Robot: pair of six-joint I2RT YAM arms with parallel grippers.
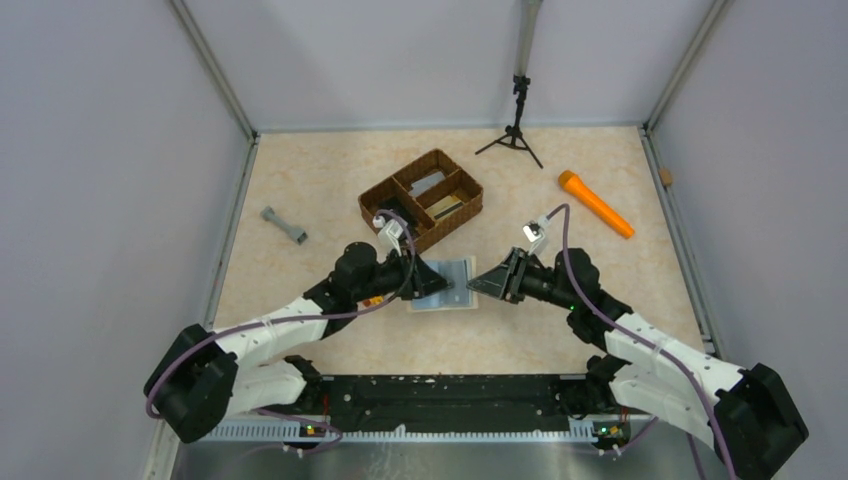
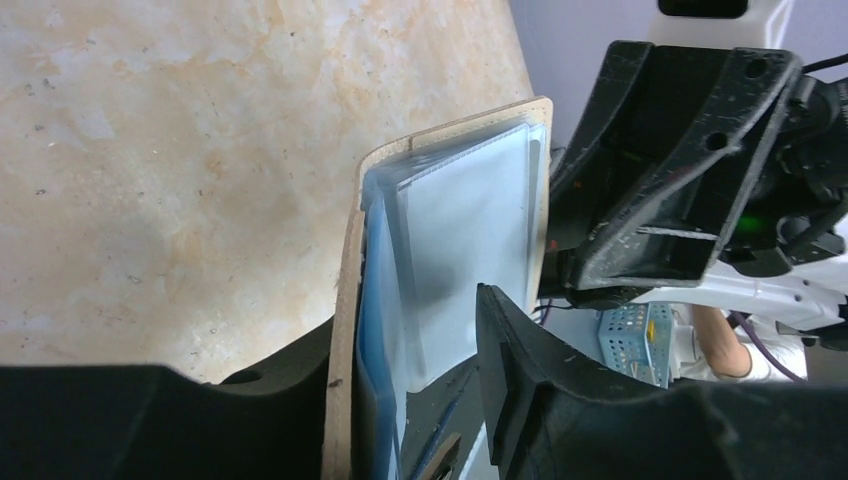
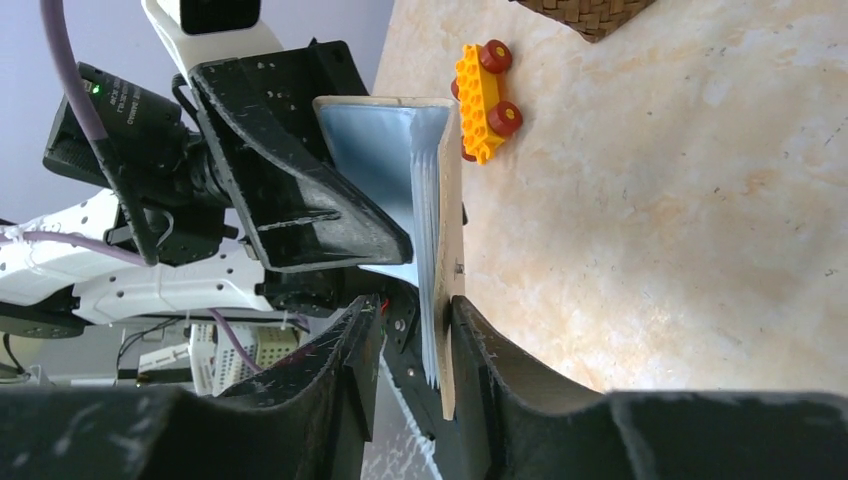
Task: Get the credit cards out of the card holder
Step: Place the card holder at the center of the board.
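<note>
Card holder (image 1: 450, 272) sits open mid-tabletop (image 1: 320, 180) near the wicker tray (image 1: 372, 203), your arms reaching low and inward, left gripper (image 1: 432, 283) clamped on its left flap, right gripper (image 1: 476, 286) straddling the opposite edge, can't tell if it's pinching.

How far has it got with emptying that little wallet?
Done: credit cards already lie in the wicker tray. In hand: the left gripper clamps the open card holder while the right gripper straddles its edge. Left: unclear; its clear sleeves show no card from here.
</note>
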